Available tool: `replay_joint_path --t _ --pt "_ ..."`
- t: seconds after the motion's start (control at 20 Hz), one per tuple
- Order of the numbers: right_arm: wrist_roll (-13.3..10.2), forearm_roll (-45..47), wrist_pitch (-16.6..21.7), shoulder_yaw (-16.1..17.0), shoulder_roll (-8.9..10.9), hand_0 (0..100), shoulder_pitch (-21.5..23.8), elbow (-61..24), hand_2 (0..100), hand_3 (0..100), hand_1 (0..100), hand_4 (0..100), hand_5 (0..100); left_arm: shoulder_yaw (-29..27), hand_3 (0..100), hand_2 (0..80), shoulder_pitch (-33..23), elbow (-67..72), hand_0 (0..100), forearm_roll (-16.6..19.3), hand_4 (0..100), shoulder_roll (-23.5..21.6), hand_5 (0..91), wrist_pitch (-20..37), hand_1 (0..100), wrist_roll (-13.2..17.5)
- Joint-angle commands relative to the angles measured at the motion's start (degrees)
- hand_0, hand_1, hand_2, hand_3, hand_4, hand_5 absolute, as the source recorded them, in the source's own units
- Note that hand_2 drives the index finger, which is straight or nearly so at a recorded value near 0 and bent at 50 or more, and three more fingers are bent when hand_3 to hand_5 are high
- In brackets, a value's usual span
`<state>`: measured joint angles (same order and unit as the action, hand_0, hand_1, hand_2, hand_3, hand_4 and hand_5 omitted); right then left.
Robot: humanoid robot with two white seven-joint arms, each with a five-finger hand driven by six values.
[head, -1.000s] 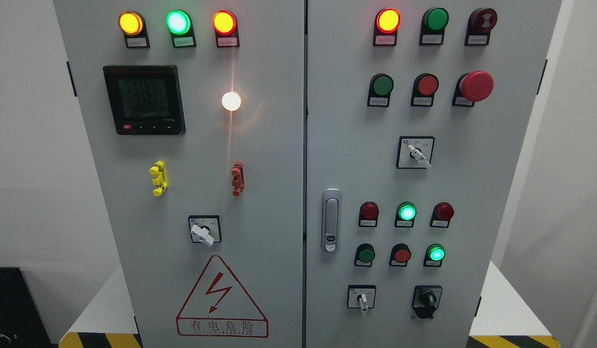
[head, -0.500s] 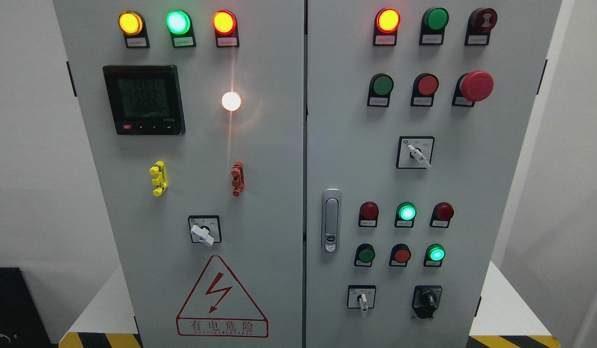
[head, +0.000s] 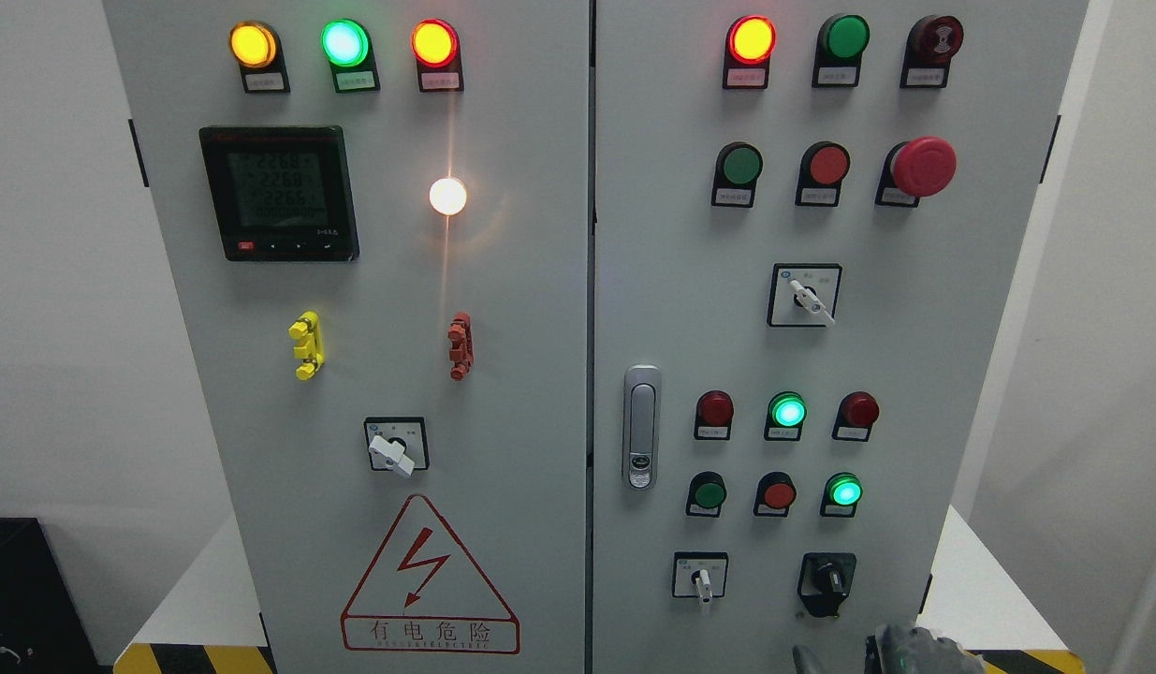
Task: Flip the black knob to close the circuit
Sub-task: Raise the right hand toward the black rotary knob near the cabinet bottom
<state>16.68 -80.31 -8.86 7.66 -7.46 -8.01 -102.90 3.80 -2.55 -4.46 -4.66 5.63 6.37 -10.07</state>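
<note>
The black knob [head: 828,578] sits in a black square plate at the lower right of the grey cabinet's right door [head: 914,356]. Its handle points down. The top of my right hand [head: 914,652] shows at the bottom edge, just below and to the right of the knob and apart from it. Only dark knuckle parts of the hand are visible. My left hand does not show.
A white-handled selector [head: 700,578] sits left of the knob, with a lit green lamp [head: 844,490] and red and green buttons above. A silver door handle [head: 641,427] is by the centre seam. A red mushroom stop button [head: 922,167] juts out at the upper right.
My right hand has come up into view at the bottom edge below the black knob. The meter's digits have changed. The knob has not turned.
</note>
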Motion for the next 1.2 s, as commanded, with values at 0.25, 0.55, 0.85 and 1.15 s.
replay_joint_path --t 0.25,0.55,0.85,1.15 --pt "0.8 -1.5 -0.2 -0.5 -0.10 0 -1.7 1.6 91 100 0 96 99 0.0 0 0.0 0.0 0.0 12 0.0 0 0.0 0.0 0.0 56 0.0" --pt "0.8 -1.7 -1.5 -0.5 -0.10 0 -3.9 3.4 91 100 0 96 99 0.0 0 0.0 0.0 0.1 12 0.0 0 0.0 0.0 0.0 56 0.0" --pt "0.8 -2.4 -1.9 -0.3 -0.10 0 -5.8 5.5 91 100 0 96 99 0.0 0 0.0 0.0 0.0 12 0.0 0 0.0 0.0 0.0 56 0.0" --pt "0.9 -2.4 -2.3 -0.1 -0.10 0 -6.3 5.5 91 100 0 96 98 0.0 0 0.0 0.0 0.0 12 0.0 0 0.0 0.0 0.0 56 0.0"
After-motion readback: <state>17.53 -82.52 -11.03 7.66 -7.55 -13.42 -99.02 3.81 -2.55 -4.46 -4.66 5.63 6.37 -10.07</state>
